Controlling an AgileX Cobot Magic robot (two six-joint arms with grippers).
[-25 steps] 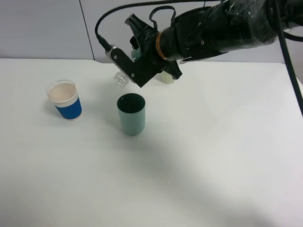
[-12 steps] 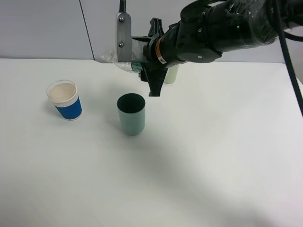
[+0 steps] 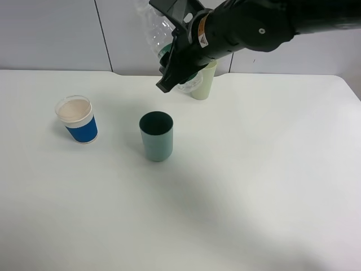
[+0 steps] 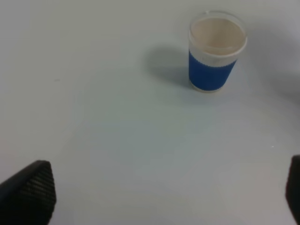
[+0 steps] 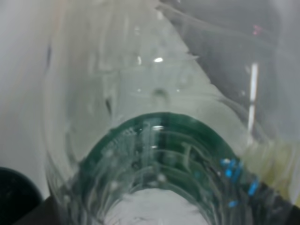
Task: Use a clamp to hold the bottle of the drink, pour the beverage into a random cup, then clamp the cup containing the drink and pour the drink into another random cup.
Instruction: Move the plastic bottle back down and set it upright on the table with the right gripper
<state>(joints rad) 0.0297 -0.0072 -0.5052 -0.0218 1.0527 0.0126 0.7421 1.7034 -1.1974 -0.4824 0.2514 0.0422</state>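
High at the back, my right gripper [image 3: 170,52] is shut on the bottle [image 3: 155,31], a clear plastic one with a dark green label. It is tilted, neck up and to the left, above and behind the teal tumbler [image 3: 156,136]. The right wrist view is filled by the bottle [image 5: 154,117], with the tumbler's dark rim [image 5: 14,194] in one corner. I cannot make out the beverage in either one. The blue-banded cup [image 3: 78,119] stands upright at the left. In the left wrist view my left gripper [image 4: 164,190] is open, short of the blue-banded cup [image 4: 216,51].
A pale yellow-green cup [image 3: 204,83] stands at the back, partly behind the right arm. The white table [image 3: 254,186] meets a grey wall at its far edge.
The right arm has risen and turned the bottle from neck down beside the tumbler to neck up. Both cups and the left gripper have stayed put.
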